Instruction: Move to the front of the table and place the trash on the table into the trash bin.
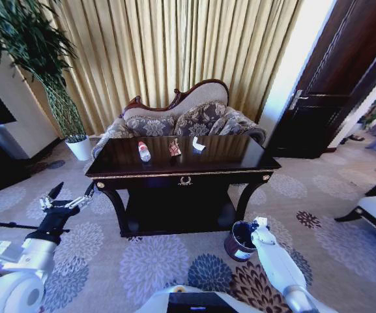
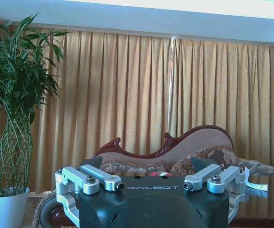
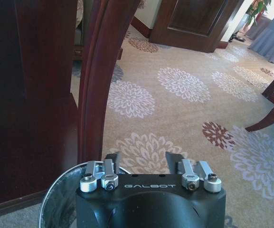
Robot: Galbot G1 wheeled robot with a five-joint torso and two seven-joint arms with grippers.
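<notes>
Left hand (image 1: 72,196) spread, empty; right hand (image 1: 258,223) spread over trash bin (image 1: 239,242), partly hiding it.

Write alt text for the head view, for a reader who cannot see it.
A dark glossy table stands before a sofa and carries a bottle, a wrapper and a white scrap. The left gripper is open, left of the table; the right gripper is by the trash bin on the carpet.
</notes>
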